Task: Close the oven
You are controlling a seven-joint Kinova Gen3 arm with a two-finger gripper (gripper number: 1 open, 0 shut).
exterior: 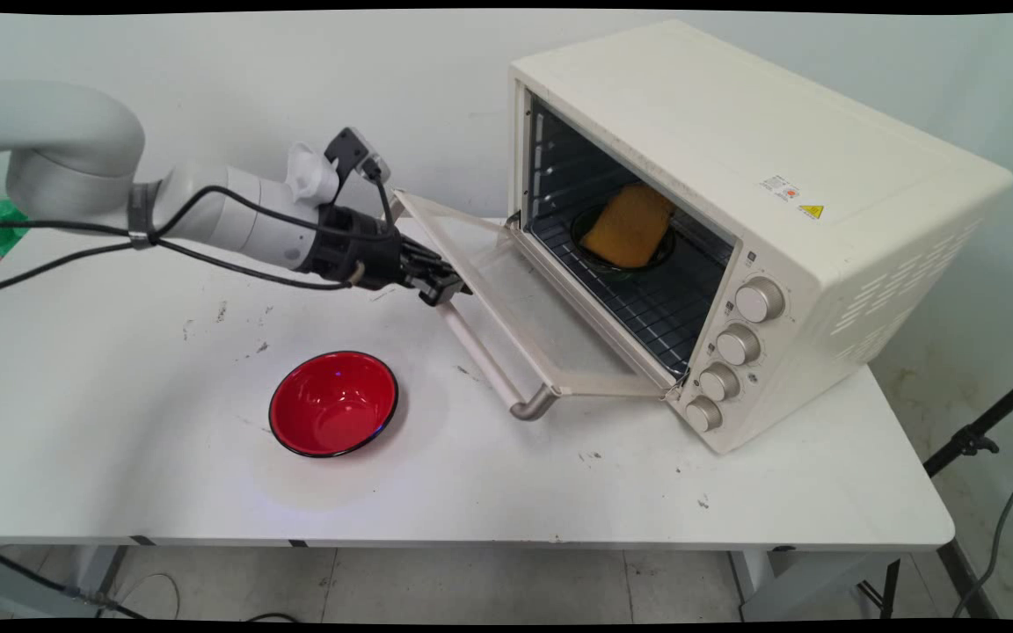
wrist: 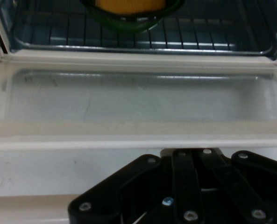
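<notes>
Two black fingers of the gripper (exterior: 441, 287) are drawn together with nothing between them, as the hand view shows from the folded linkage (wrist: 192, 154). Their tips sit near the middle of the handle (exterior: 489, 360) of the toaster oven's door (exterior: 524, 308), just over the bar. I cannot tell whether they touch it.

The door is dropped open toward the left and slopes upward above the white table (exterior: 559, 492). The cream toaster oven (exterior: 735, 176) stands at the right, turned at an angle, with its four knobs on the near end. Inside it, on the wire rack (exterior: 638, 308), sits a dark green dish (exterior: 592, 255) holding a yellow-orange slab (exterior: 630, 226). The hand camera catches the dish (wrist: 129, 21) at its top edge, straight ahead past the glass. A red bowl (exterior: 333, 404) stands alone on the table, near and left of the handle and well apart from the gripper.

As a judgement, a closed hand this close to a hinged door should keep any contact light and square to the bar. An off-centre push could slip off or shift the oven.

The arm reaches in from the left, low and almost level. The wrist is stretched toward the oven's opening, and cables loop beneath the forearm.
</notes>
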